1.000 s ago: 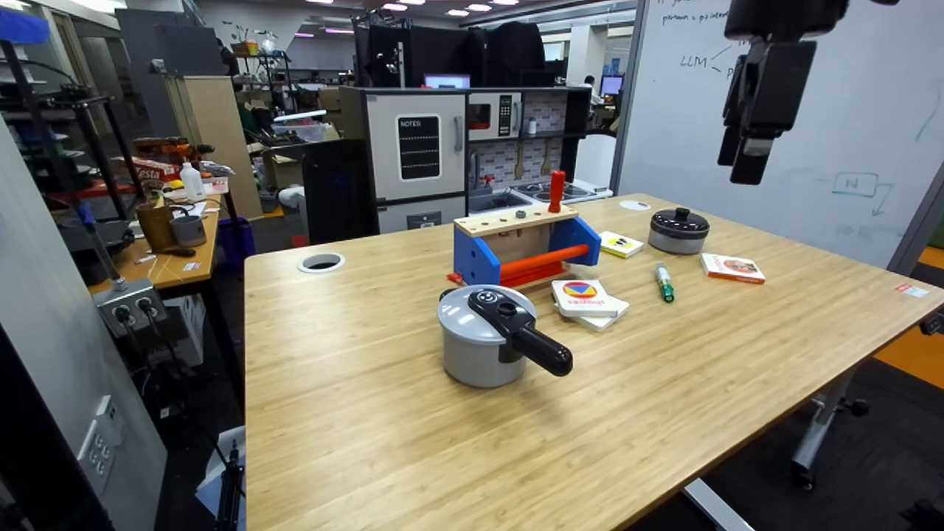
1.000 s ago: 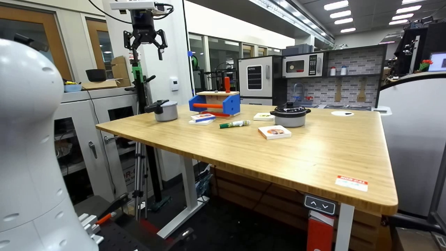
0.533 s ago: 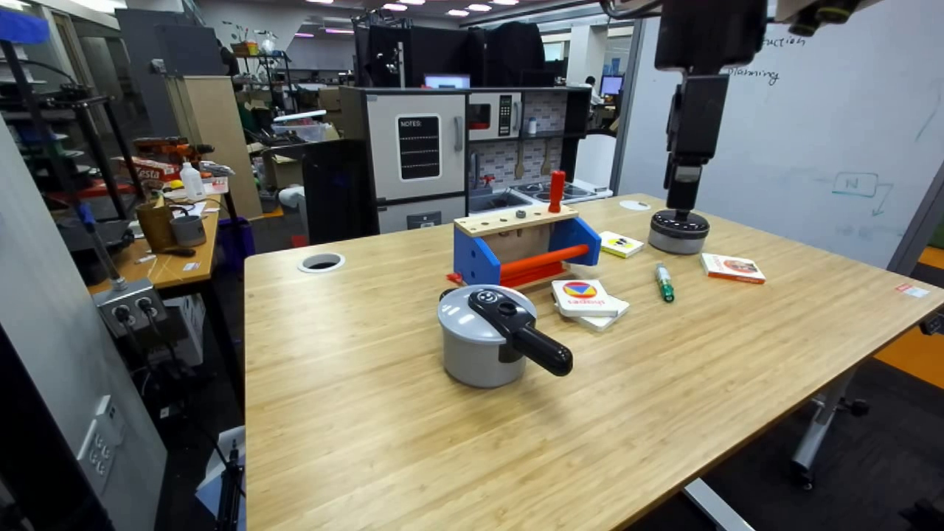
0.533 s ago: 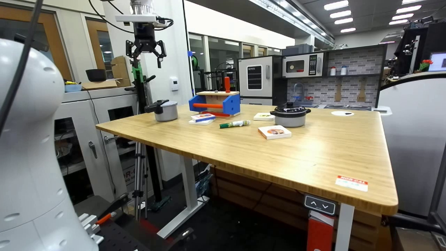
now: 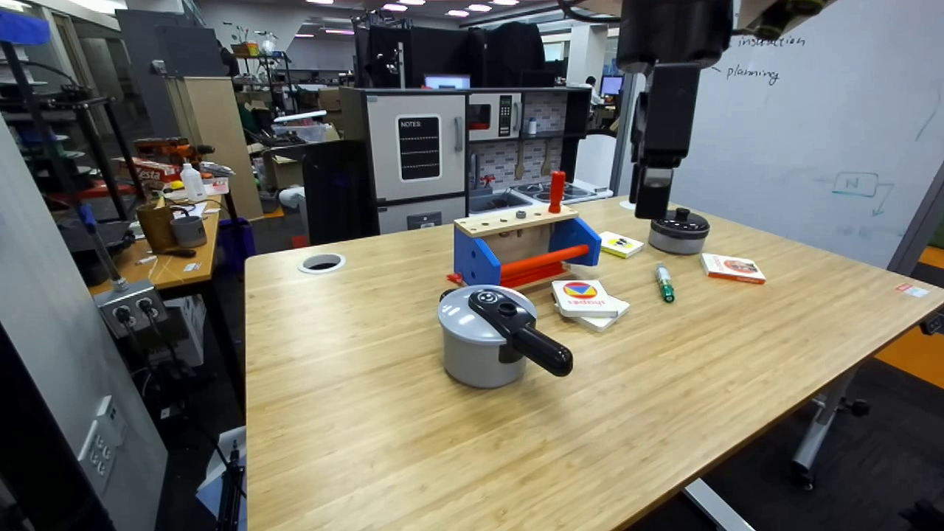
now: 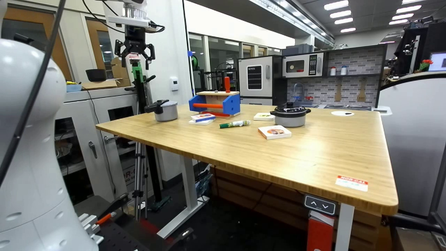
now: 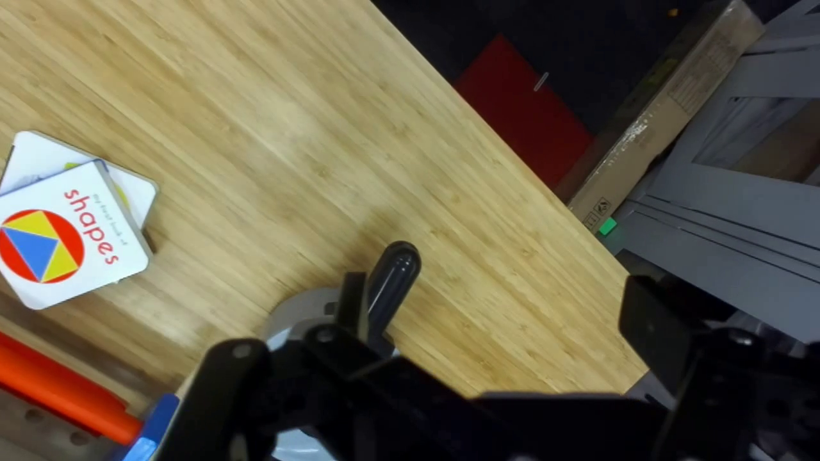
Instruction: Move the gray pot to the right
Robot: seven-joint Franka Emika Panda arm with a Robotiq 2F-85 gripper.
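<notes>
- In the wrist view, red letters on a white book (image 7: 73, 240) read "shapes".
- In an exterior view, "NOTES:" headed the dark panel (image 5: 419, 151) of a toy fridge (image 5: 387, 136); the whiteboard (image 5: 796, 147) at 2 o'clock showed "instruction", "planning" and a boxed "N".
- In an exterior view, a sticker (image 6: 351, 183) toward the 4 o'clock corner of the table (image 6: 226, 146) read "NOR-CAL".
- Counted on the table: two pots, four books, one marker (image 5: 664, 283), one toy box (image 5: 547, 258). Two books lay stacked, "shapes" uppermost.
- In an exterior view, the gray pot (image 5: 476, 361) stood upright on the table, with the toy box at its 1 o'clock, the stacked books at its 2 o'clock and, farther out, the black-lidded pot (image 5: 679, 242) also at 2.
- There its long black handle (image 5: 543, 350) pointed to 4 o'clock, the long axis running from 10 to 4.
- In an exterior view, the handle (image 6: 152, 107) pointed nearly to 9 o'clock; in the wrist view, about 1, with much of the pot hidden behind a finger (image 7: 352, 301).
- In an exterior view, the gripper (image 6: 135, 65) hung at the pot's 11 o'clock, clear of it, fingers spread wide around nothing but air.
</notes>
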